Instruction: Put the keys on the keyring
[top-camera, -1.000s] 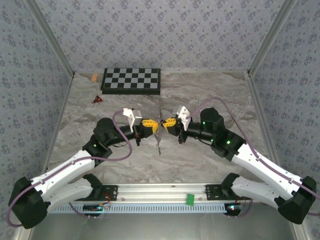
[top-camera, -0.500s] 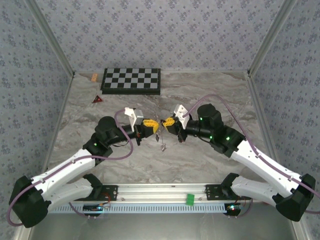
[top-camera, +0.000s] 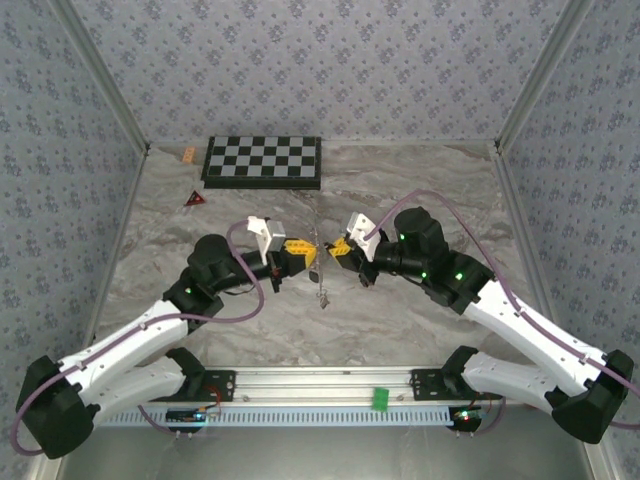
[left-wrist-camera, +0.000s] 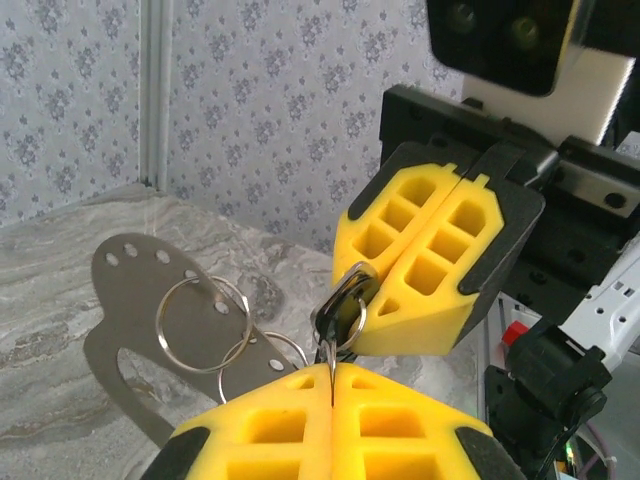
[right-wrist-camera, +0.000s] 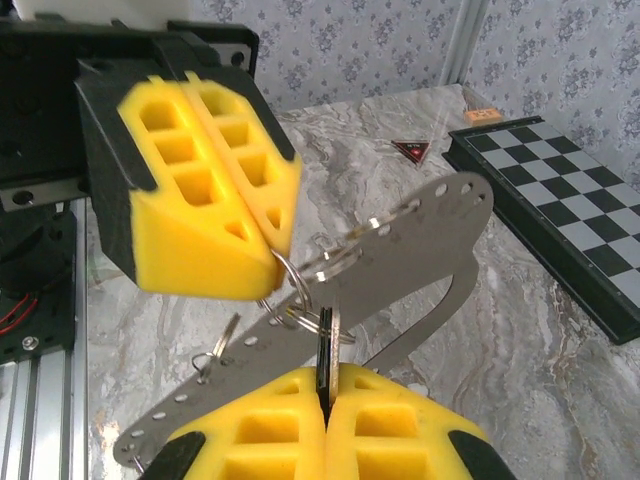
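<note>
L and R arms meet mid-counter, tips nearly touching above the marble counter (top-camera: 420, 320). R gripper (right-wrist-camera: 325, 388): fingers closed on a key (right-wrist-camera: 325, 345), dark head pinched upright at the seam between the yellow pads. L gripper (right-wrist-camera: 272, 262): fingers closed too, nipping the keyring (right-wrist-camera: 288, 282), a thin silvery wire loop that curves from L's tips down to the key head. So key and keyring are both off the counter, held between the two grippers and touching each other. Can't tell if the key is threaded onto the loop. A perforated metal plate (right-wrist-camera: 440, 235) hangs from the same bunch, w/ more rings through it, tilted over the counter. A small silvery piece (top-camera: 322, 293) dangles below the grippers; too small to ID. At the back left of the counter: chessboard (top-camera: 263, 160) and red triangle (top-camera: 194, 199), well apart from the arms.
</note>
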